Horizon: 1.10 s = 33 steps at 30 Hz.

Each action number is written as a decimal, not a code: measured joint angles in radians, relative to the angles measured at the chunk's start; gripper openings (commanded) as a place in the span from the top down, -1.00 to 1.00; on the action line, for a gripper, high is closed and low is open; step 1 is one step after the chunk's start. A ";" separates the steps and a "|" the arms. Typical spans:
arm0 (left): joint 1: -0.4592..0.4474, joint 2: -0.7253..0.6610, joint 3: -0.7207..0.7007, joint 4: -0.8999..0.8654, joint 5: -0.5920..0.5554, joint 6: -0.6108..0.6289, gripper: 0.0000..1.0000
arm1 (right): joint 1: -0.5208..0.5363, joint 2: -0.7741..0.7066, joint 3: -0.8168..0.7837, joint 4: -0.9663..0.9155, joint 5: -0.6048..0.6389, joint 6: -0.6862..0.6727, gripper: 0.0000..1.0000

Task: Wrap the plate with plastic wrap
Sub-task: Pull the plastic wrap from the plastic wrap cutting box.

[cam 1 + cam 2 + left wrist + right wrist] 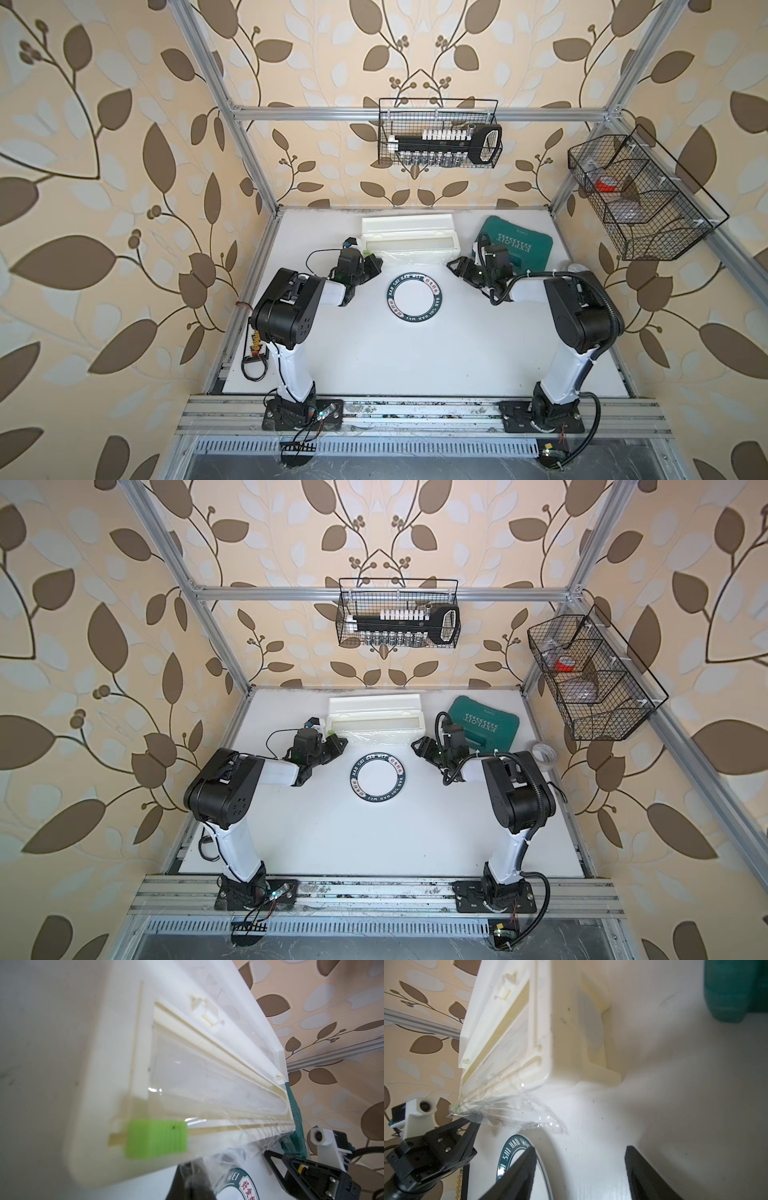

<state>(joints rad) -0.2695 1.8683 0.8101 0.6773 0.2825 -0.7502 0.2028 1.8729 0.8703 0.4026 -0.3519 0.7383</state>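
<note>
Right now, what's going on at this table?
The left fingers are shut on a corner of the thin transparent plastic wrap drawn from the long white dispenser box. The right fingers are open by the wrap's other end, holding nothing. The round white plate with the dark green rim lies on the table, not yet covered.

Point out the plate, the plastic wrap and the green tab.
plate (417, 319): in a top view, dark rim.
plastic wrap (517, 1115): right wrist view, crinkled loose edge.
green tab (155, 1138): left wrist view, ribbed face.
</note>
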 measured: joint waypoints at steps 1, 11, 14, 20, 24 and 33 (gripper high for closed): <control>0.000 0.000 0.000 0.000 0.002 -0.002 0.96 | 0.001 0.011 0.005 0.012 0.000 0.005 -0.38; 0.000 -0.028 -0.007 -0.031 0.007 -0.014 1.00 | 0.040 0.090 0.029 0.160 0.004 0.054 -0.13; 0.000 -0.039 -0.008 -0.041 0.009 -0.014 1.00 | 0.042 0.105 0.028 0.197 0.005 0.060 -0.04; 0.000 -0.042 -0.008 -0.064 0.024 -0.014 1.00 | 0.041 0.112 0.028 0.253 0.011 0.053 0.42; 0.000 -0.043 -0.008 -0.082 0.025 -0.014 1.00 | 0.041 0.122 0.024 0.284 0.011 0.057 0.63; 0.000 -0.155 -0.005 -0.214 0.024 -0.034 1.00 | 0.037 0.031 -0.029 0.268 0.000 0.068 1.00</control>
<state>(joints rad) -0.2691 1.7130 0.8051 0.4633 0.3065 -0.7837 0.2398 1.9041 0.8417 0.6704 -0.3515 0.8066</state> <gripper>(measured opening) 0.044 0.051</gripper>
